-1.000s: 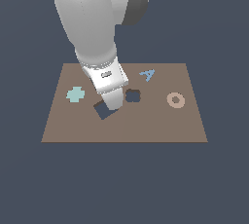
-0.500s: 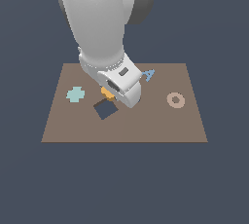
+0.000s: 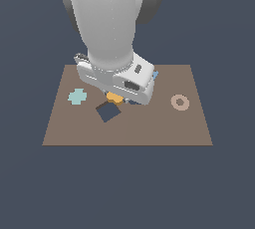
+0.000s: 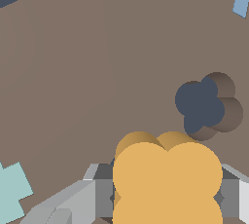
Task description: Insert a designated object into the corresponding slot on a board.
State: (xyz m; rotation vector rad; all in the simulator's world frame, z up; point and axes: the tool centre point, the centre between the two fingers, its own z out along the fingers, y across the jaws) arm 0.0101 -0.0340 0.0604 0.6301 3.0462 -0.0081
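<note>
Orange block (image 4: pixel 168 179) now up off the board (image 3: pixel 74 133) and clamped between the end effector (image 4: pixel 168 189) fingers, one grey finger (image 4: pixel 102 189) pressed on each side of it. A second ago: no orange showing at all, only the arm low over the middle of the board. Half a second ago: a bit of orange peeking out under the arm. So the pick-up looks done, and only the trip to the hole is left.

Left to right in the exterior view: pale teal cross (image 3: pixel 77 96), then the big tilted-square hole (image 3: pixel 108 111), then the orange block (image 3: pixel 114 96) tucked under the grey end effector (mostly hidden there), then the tan ring (image 3: pixel 180 102).

In the wrist view, four-lobed slot (image 4: pixel 206 105) near the block but not under it yet. Needs a small slide over, maybe a little turn to match the lobes, then straight down.
</note>
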